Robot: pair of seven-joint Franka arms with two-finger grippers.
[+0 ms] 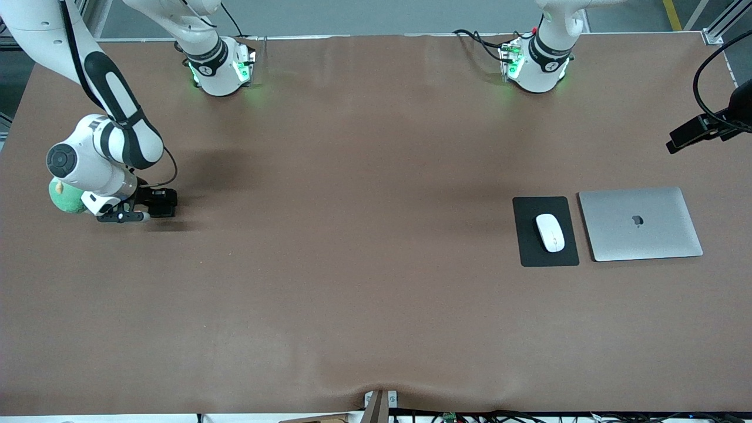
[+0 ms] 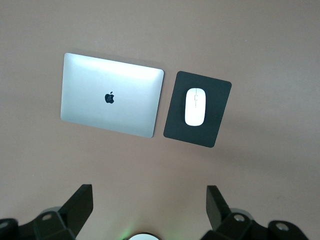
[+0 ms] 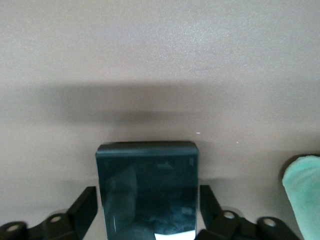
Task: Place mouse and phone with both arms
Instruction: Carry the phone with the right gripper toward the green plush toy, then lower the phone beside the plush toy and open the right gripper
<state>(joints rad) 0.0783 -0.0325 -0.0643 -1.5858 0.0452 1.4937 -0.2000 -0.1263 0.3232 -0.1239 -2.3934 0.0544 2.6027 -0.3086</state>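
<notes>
The small black glossy rectangular phone (image 3: 147,175) sits inside the right gripper (image 1: 145,210), low down by the brown cloth-covered table (image 1: 352,276) at the right arm's end, about mid-height in the front view. That view shows only a dark block at the claw's tip. The right wrist view shows the phone's shiny face close up, with a black claw part along each long side. Whether the claw is grasping it or has released it cannot be told, nor whether the phone rests on the cloth. A soft green rounded object (image 1: 63,198) lies just beside this gripper, half hidden by the white arm in the front view and seen only as a pale green edge in the right wrist view.

The small white oval glossy mouse (image 1: 549,232) lies on the flat matte black rectangular mouse pad (image 1: 529,247), toward the left arm's end. A closed silver laptop (image 1: 640,223) lies just beside the pad, apart from it.

The left gripper (image 2: 149,190) waits high above these three, released and empty. Its wrist view shows all three from above. The front view shows only a dark piece of it at the frame's edge.
</notes>
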